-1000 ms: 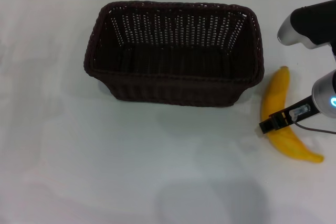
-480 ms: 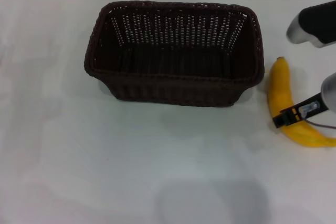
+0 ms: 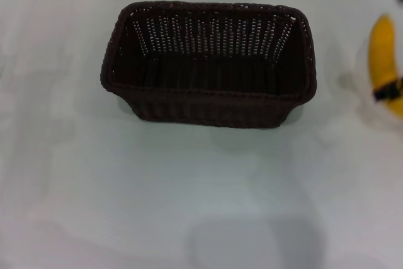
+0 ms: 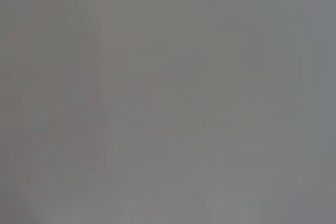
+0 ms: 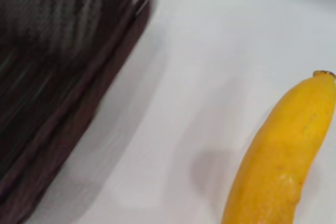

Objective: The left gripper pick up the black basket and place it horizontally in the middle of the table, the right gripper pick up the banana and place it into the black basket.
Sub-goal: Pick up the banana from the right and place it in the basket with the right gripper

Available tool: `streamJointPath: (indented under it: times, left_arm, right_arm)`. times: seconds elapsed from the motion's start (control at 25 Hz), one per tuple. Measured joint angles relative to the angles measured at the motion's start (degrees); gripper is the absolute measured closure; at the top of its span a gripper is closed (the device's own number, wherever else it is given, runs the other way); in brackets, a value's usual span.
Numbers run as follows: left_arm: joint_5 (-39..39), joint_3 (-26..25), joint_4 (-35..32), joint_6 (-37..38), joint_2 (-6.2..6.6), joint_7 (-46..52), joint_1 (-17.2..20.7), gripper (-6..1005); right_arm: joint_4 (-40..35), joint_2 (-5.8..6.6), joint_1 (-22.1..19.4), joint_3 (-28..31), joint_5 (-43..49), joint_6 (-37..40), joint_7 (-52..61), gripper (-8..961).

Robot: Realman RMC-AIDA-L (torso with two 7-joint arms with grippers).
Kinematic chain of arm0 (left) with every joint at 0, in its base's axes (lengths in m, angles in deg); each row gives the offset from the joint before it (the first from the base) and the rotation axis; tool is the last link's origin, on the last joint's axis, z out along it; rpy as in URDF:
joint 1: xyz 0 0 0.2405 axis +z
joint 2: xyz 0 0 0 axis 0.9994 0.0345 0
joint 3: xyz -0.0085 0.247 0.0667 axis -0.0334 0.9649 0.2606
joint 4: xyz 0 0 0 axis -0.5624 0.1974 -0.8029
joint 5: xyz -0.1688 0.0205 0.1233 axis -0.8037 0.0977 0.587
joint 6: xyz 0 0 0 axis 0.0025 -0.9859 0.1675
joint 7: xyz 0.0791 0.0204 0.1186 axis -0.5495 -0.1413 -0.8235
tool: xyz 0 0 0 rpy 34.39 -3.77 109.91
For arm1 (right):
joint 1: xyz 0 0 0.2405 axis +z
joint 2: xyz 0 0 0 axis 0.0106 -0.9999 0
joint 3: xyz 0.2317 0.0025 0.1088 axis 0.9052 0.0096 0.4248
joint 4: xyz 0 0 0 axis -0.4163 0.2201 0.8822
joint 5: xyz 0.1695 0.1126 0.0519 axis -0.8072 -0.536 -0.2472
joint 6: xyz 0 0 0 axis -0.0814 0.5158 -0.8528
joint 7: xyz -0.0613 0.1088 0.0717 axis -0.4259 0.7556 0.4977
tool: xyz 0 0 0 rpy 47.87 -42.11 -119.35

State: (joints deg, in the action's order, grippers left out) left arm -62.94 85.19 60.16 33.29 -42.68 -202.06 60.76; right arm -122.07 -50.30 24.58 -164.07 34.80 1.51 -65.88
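The black basket (image 3: 208,102) stands upright and empty on the white table (image 3: 126,193), lengthwise across the middle. Its corner also shows in the right wrist view (image 5: 52,77). The yellow banana (image 3: 383,45) is at the far right edge, beside the basket's right end, lifted off the table with its shadow below it. My right gripper (image 3: 389,90) shows only as a black finger across the banana and is shut on it. The banana also shows in the right wrist view (image 5: 278,166), to the side of the basket. My left gripper is out of view.
The left wrist view shows only a plain grey surface. Bare white tabletop lies in front of the basket and to its left. A faint round shadow (image 3: 252,244) lies on the table near the front edge.
My right gripper has carried the banana up and to the right, from the table beside the basket's front right corner to the view's right edge. The basket has not moved.
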Motion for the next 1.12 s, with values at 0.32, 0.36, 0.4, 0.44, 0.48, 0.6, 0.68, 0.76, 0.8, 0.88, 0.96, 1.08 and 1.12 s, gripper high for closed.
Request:
streamJointPath:
  times: [0.32, 0.36, 0.4, 0.44, 0.48, 0.6, 0.68, 0.76, 0.8, 0.88, 0.96, 1.08, 1.12]
  left_arm:
    - [0.0, 0.2, 0.0, -0.1, -0.04, -0.1, -0.8, 131]
    - [0.1, 0.3, 0.1, -0.1, -0.05, -0.1, -0.9, 131]
    - [0.2, 0.5, 0.1, -0.1, -0.07, -0.1, -1.0, 131]
    - [0.3, 0.6, 0.2, -0.1, -0.11, -0.1, -1.1, 131]
    - [0.5, 0.6, 0.2, -0.1, -0.15, -0.1, -1.1, 131]
    - [0.5, 0.6, 0.2, 0.0, -0.26, -0.2, -1.1, 131]
    - [0.6, 0.6, 0.2, 0.1, -0.34, -0.2, -1.1, 131]
    - [0.5, 0.6, 0.2, 0.4, -0.42, -0.2, -1.2, 131]
    - [0.5, 0.6, 0.2, 0.5, -0.45, -0.2, -1.2, 131]
    - [0.4, 0.6, 0.2, 0.7, -0.48, -0.2, -1.2, 131]
    - [0.3, 0.6, 0.2, 0.7, -0.57, -0.2, -1.2, 130]
    - [0.2, 0.3, 0.2, 0.7, -0.65, -0.3, -1.1, 130]
    - [0.2, 0.2, 0.2, 0.7, -0.69, -0.5, -1.1, 130]
  right_arm:
    - [1.2, -0.01, 5.7, 8.1, -13.2, 12.4, -20.0, 412]
    - [1.7, -0.07, 6.3, 7.9, -15.9, 13.5, -23.3, 409]
    - [2.5, -0.12, 7.1, 7.5, -19.9, 14.8, -28.5, 407]
    - [3.0, -0.20, 7.6, 7.1, -22.2, 15.3, -31.1, 405]
    - [4.1, -0.21, 8.5, 6.6, -25.1, 15.7, -34.8, 403]
    - [8.8, -0.32, 11.8, 4.3, -30.1, 16.2, -42.0, 396]
    - [12.4, -0.41, 14.0, 2.5, -30.8, 16.5, -44.1, 392]
    - [16.2, -0.55, 16.0, 0.0, -31.1, 17.6, -45.3, 387]
    - [17.6, -0.56, 16.8, -1.2, -31.2, 18.3, -45.4, 385]
    - [20.2, -0.58, 18.0, -3.7, -31.4, 19.9, -45.8, 381]
    - [20.7, -0.63, 18.1, -4.6, -32.0, 20.9, -46.6, 376]
    - [20.0, -0.61, 17.0, -4.5, -34.6, 21.3, -48.4, 369]
    - [19.5, -0.48, 16.4, -4.1, -35.8, 21.4, -48.9, 367]
